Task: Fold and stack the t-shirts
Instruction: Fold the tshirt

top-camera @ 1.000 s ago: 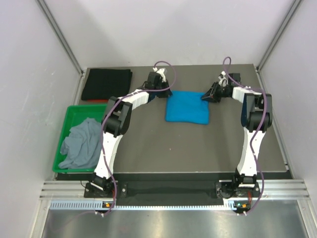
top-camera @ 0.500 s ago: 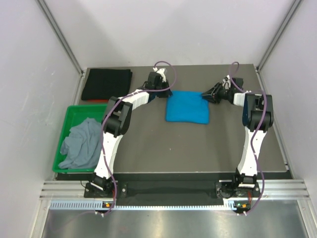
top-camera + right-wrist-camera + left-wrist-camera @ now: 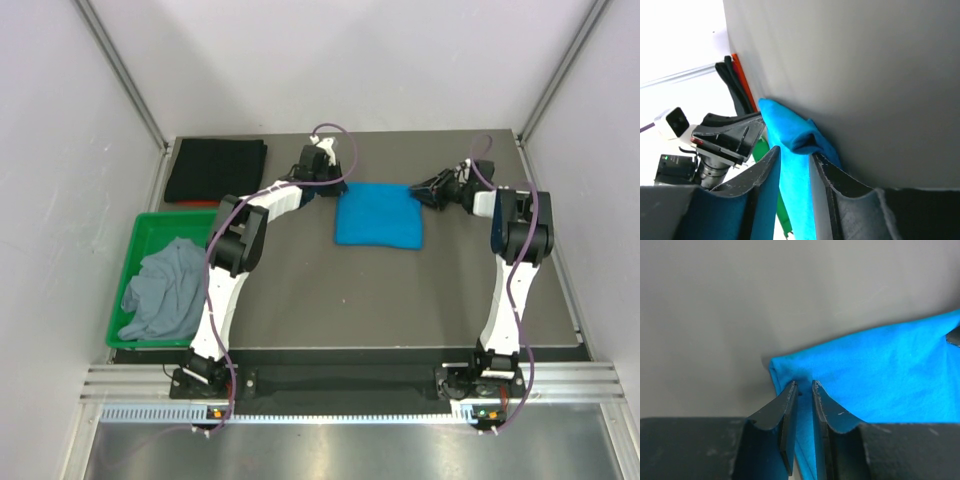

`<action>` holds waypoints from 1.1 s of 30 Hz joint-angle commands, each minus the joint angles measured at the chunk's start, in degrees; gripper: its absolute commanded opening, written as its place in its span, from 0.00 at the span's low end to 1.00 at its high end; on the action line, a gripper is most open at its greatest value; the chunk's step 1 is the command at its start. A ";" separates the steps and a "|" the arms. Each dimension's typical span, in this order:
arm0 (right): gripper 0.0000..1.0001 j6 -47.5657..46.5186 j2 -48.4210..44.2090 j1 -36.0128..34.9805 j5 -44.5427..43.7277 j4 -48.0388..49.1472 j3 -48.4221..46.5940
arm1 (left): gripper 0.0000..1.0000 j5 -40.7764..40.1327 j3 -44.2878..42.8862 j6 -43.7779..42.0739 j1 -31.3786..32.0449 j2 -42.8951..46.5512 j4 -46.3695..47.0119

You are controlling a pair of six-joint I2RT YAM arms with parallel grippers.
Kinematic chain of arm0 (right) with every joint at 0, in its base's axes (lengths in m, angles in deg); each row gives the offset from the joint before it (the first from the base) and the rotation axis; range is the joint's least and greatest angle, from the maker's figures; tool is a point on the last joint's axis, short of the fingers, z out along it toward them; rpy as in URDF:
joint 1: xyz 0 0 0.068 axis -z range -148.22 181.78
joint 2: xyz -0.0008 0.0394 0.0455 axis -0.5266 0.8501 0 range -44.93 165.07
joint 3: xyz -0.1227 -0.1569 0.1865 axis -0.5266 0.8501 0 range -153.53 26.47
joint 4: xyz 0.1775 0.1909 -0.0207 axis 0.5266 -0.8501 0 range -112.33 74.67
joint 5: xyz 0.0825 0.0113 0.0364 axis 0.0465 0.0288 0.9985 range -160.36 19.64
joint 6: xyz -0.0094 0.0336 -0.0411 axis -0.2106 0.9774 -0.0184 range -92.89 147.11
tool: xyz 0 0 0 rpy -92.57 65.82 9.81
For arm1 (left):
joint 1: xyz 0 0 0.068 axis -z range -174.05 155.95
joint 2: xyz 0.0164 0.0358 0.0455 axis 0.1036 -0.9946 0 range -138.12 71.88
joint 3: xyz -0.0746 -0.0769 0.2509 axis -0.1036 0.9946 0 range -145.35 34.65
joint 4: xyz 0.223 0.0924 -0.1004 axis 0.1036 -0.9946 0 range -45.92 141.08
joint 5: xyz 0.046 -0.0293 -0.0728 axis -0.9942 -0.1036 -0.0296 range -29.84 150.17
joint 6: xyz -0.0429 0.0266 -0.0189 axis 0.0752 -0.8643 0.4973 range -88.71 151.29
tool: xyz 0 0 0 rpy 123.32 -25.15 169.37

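The left gripper [image 3: 803,386] is slightly open at one corner of the blue t-shirt [image 3: 880,375], while the right gripper [image 3: 795,153] is straddling another corner, bunched cloth hiding its grip.

From the blue t-shirt [image 3: 378,220] down to the arm bases, the near half of the tabletop [image 3: 380,300] is bare, and that is my widest lane. The shirt itself lies flat in the far middle. The left jaws stand slightly open at its far left corner, and cloth fills the gap of the right jaws at its far right corner. The left arm [image 3: 240,240] arches up beside the green bin [image 3: 140,232], which the grey t-shirt [image 3: 165,285] fills. The right arm [image 3: 515,240] stands close to the right edge. The black t-shirt [image 3: 214,168] takes the far left corner. White walls [image 3: 60,200] hem both sides closely.
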 commanded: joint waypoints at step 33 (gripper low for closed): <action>0.02 -27.72 -9.07 -6.40 4.29 -11.77 12.93 | 0.16 15.12 20.96 7.20 0.30 15.26 0.26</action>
